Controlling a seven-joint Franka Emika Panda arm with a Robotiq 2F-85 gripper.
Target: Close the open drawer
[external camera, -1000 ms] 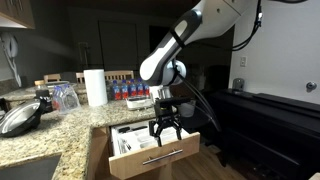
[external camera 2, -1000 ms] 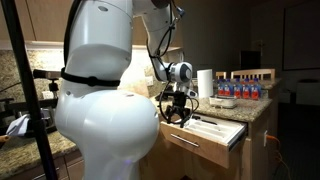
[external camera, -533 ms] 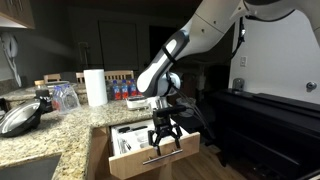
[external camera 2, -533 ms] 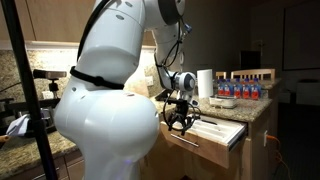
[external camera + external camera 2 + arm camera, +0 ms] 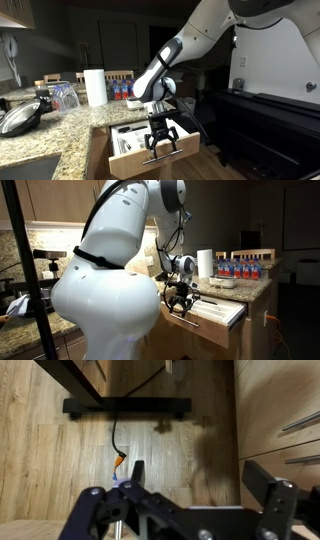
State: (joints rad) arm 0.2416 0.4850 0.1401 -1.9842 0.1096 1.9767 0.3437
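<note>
Though bottle labels (image 5: 130,92) blur unreadably, the gripper (image 5: 161,150) hangs splayed over the open drawer (image 5: 135,165).

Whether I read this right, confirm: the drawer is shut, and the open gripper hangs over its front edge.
Not shut: the drawer stands pulled out from the counter, in both exterior views. The open gripper does hang over its front edge.

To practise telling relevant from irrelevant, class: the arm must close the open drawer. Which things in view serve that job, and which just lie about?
For the job:
drawer
its bar handle
the open jaws at its front

Lying about:
paper towel roll
bottles
dark pan
</note>
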